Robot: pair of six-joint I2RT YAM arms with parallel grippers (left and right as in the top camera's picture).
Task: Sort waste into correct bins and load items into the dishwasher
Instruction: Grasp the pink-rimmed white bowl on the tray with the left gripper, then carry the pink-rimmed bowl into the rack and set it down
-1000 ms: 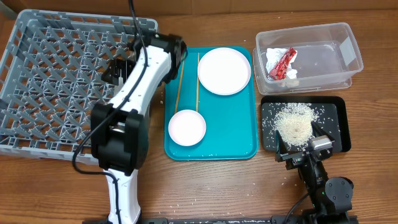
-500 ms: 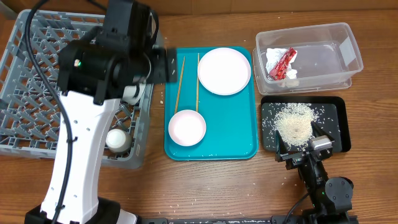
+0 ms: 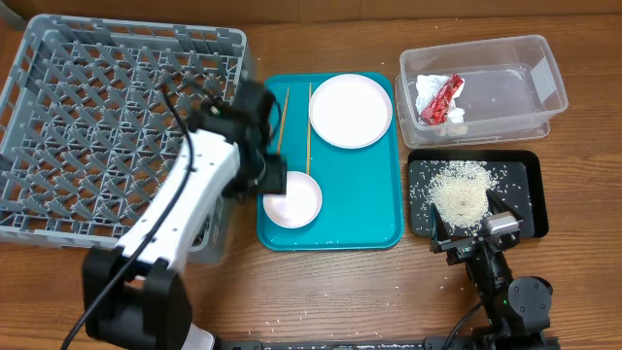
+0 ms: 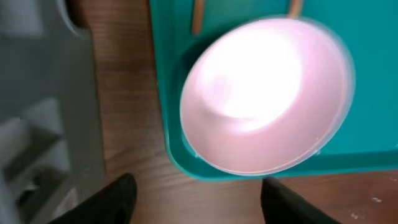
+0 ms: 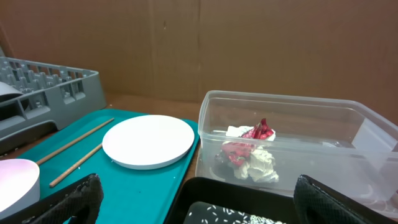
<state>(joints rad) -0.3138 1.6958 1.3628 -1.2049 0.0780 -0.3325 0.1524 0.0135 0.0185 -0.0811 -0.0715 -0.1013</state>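
Observation:
The pink bowl (image 3: 296, 201) sits upright at the front left of the teal tray (image 3: 369, 219), with the white plate (image 3: 350, 110) and two chopsticks (image 3: 282, 126) behind it. My left gripper (image 3: 275, 180) is open and empty at the bowl's left rim. In the left wrist view the bowl (image 4: 267, 93) fills the frame above the spread fingers (image 4: 199, 202). The red wrapper (image 3: 442, 97) and napkin (image 3: 425, 92) lie in the clear tub (image 3: 544, 73). Rice (image 3: 459, 190) is piled in the black tray (image 3: 530, 194). My right gripper (image 3: 473, 226) is open and empty at the black tray's near edge. The green bowl and white cup are hidden.
The grey dish rack (image 3: 97, 107) fills the left side, and my left arm crosses its right front corner. Loose rice grains (image 3: 292, 316) are scattered on the wooden table near the front. The right wrist view shows the plate (image 5: 149, 140), tub (image 5: 348, 124) and rack (image 5: 56, 87).
My left arm has swung off the rack, down and right to the tray's left edge beside the pink bowl. The right arm has not moved.

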